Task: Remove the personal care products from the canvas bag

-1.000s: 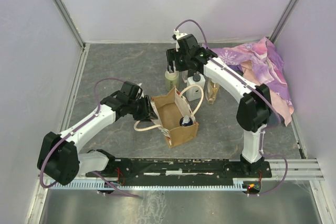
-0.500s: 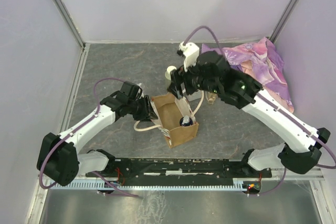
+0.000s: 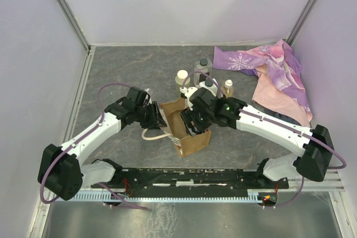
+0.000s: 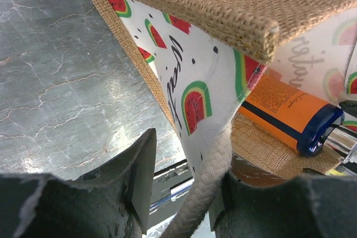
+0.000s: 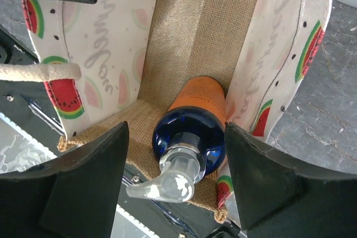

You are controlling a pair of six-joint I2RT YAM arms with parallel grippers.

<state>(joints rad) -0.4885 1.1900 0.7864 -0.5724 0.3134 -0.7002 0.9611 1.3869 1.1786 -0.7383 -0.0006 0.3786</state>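
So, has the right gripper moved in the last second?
Yes. The right gripper came toward the near edge, from the standing bottles at the back to over the bag.

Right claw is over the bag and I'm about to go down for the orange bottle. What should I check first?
1. Left claw shut on the canvas bag at its handle and side panel, mouth held open: ok.
2. Right claw open above the bag: ok.
3. Orange bottle lined up between the right claw's fingers: ok.
4. Pump spout clear of the fingers: cannot tell; it points towards one finger and the gap is unclear.
5. Bottles already out standing on the table apart from the bag: ok.
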